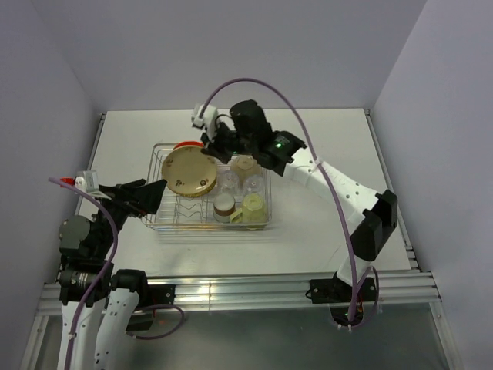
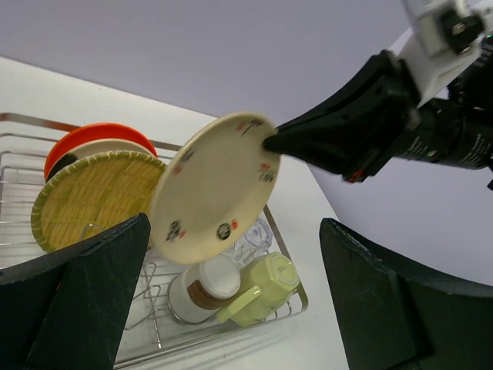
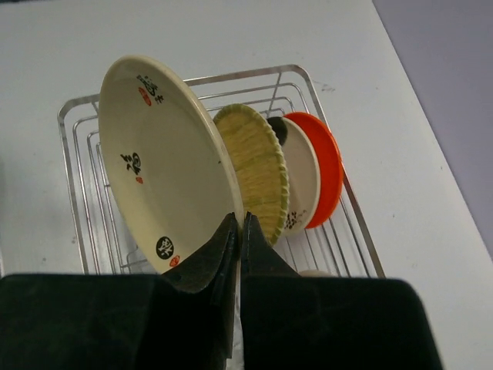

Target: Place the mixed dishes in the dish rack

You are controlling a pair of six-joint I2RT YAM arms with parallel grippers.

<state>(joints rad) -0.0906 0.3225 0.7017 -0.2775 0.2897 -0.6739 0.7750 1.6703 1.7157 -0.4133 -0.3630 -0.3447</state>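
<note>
Fingers on the right clamped on cream plate rim.
Tilted over rack below them; left fingers wide apart, empty.

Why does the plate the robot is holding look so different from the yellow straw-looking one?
The cream plate is smooth with small black and red marks; the yellow woven-pattern plate has a straw-like weave and a green rim. The cream plate is pinched at its rim by the right gripper; the yellow woven-pattern plate stands free in the dish rack. Both are round and on edge.
</note>
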